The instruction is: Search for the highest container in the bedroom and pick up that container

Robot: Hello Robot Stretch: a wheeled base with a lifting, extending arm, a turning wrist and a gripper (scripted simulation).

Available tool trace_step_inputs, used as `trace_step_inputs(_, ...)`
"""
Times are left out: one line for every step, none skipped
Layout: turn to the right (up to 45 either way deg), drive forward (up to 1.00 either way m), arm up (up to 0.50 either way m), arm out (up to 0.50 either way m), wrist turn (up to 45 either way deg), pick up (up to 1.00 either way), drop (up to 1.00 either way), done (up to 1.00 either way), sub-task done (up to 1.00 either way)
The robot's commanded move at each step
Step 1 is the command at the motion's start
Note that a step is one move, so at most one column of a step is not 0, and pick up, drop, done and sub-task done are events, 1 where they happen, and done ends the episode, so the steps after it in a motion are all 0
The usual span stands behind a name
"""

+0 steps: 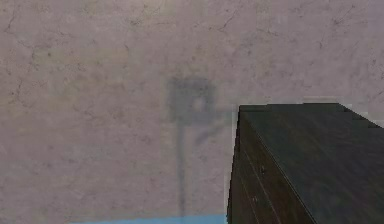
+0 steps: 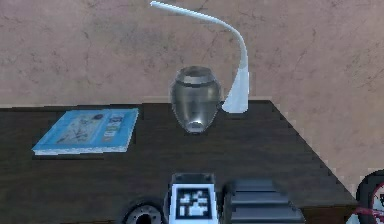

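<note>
- A pale, mottled wall [image 1: 90, 90] spreads across the forward view; in the arm side view the same kind of wall [image 2: 60, 45] rises well beyond the gripper [image 2: 143, 214]
- A dark wooden tabletop [image 2: 150, 170] runs across the arm side view, lying around the gripper and stretching away from it up to the wall
- A dark wooden cabinet [image 1: 310, 165] sits in the forward view's lower right corner, its flat top seen from above, close against the wall
- The arm [image 2: 262, 203] is a dark ribbed block at the arm side view's bottom edge, to the right of the gripper
- A white desk lamp [image 2: 236, 85] with a thin curved neck stands on the tabletop by the wall, farther out than the gripper and to its right; its base is just beside the metal vase [image 2: 196, 98]
- A blue booklet [image 2: 88, 131] lies flat on the tabletop, farther out than the gripper and a little to its left, well apart from the metal vase
- The metal vase, grey, rounded and narrow at the neck, stands upright on the tabletop between booklet and lamp; it is farther out than the gripper and slightly to its right, with bare wood between the two
- A white marker square [image 2: 195, 200] with black marks stands just right of the gripper
- The gripper's dark rounded body pokes up at the bottom edge, its far end cut off; how the jaws stand cannot be told, nor whether they have hold of anything
</note>
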Motion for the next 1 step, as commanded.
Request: trace_step_inputs(0.0,0.00,0.00,0.28,0.0,0.00,0.00,0.00,0.00)
